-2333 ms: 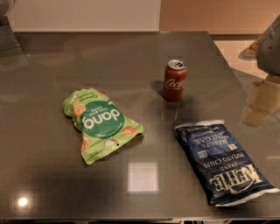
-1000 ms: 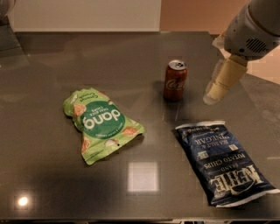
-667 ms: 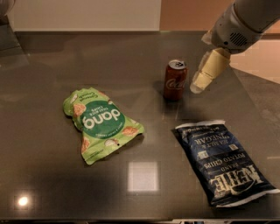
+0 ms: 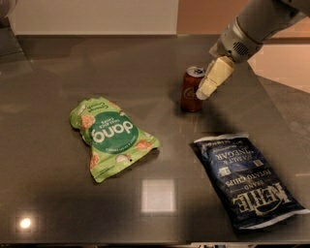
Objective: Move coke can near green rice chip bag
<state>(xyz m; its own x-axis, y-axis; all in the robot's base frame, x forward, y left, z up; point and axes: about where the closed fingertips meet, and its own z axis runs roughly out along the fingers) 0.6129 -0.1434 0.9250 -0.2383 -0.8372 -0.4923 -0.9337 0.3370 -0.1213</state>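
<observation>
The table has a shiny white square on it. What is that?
In the camera view, that square is glare, a light reflecting off the glossy table; a smaller bright spot shines bottom left. The gripper is up by the coke can.

Gripper [image 4: 203, 92], at the right side of the coke can [image 4: 189, 97], hides that edge; contact indeterminable. Arm [image 4: 261, 22] cut off by top edge.

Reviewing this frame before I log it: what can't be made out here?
- Camera view: the coke can has its right side hidden by the end effector, which overlaps it from the right. Whether they touch cannot be judged.
- Camera view: the arm is cut off by the top and right edges.
- Camera view: a grey object in the top-left corner is cut off by the edge and cannot be identified.
</observation>
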